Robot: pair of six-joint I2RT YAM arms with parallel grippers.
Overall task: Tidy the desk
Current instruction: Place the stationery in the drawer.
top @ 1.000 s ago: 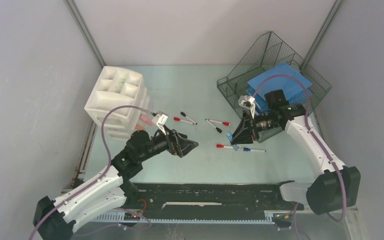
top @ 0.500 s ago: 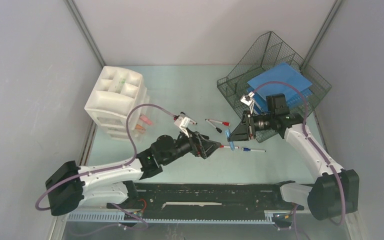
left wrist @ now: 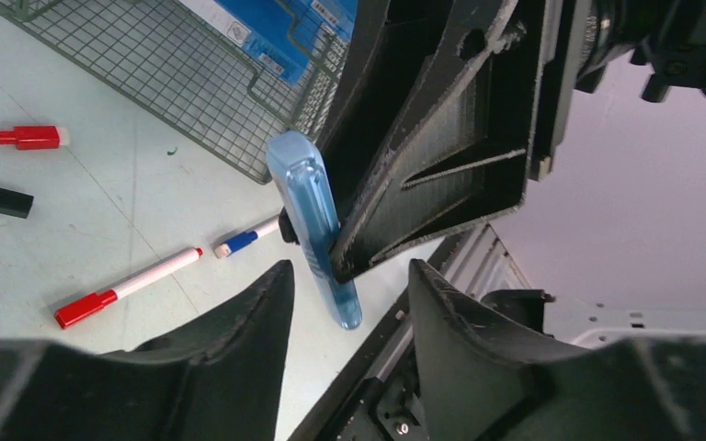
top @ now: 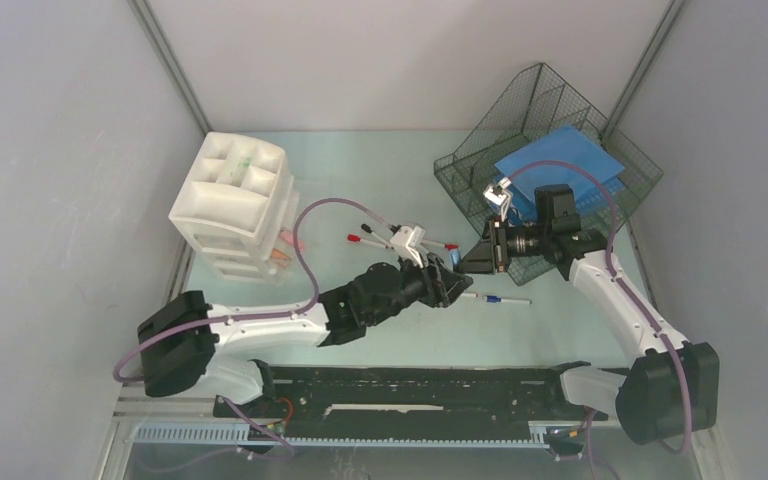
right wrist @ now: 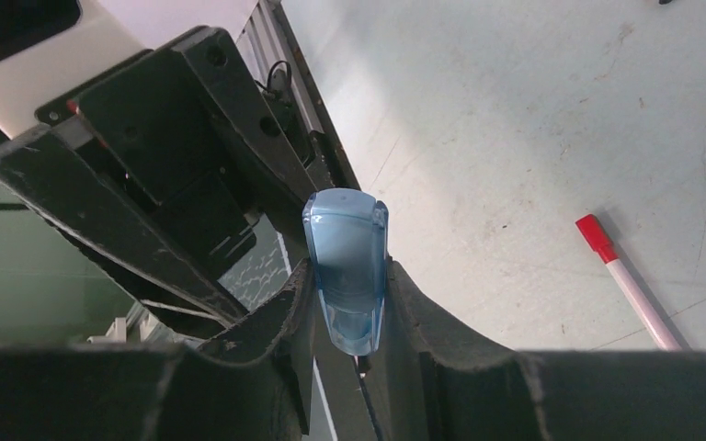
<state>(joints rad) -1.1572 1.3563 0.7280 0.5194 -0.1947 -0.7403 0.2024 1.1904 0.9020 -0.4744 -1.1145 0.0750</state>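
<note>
My right gripper is shut on a translucent blue plastic piece and holds it above the pale green desk, right of centre. My left gripper has reached it from the left. Its jaws stand partly open on either side of the lower end of the blue piece, with a gap on both sides. In the top view the two grippers meet tip to tip around the blue piece. A blue-capped marker lies just below them, and red-capped markers lie further left.
A dark wire tray with a blue folder stands at the back right. A white drawer unit stands at the left. A black rail runs along the near edge. Loose markers lie on the desk under the grippers.
My left arm has swung right across the desk to the right gripper, and its jaws have narrowed around the blue piece's end. The right gripper has kept its hold and stayed at about the same height.
</note>
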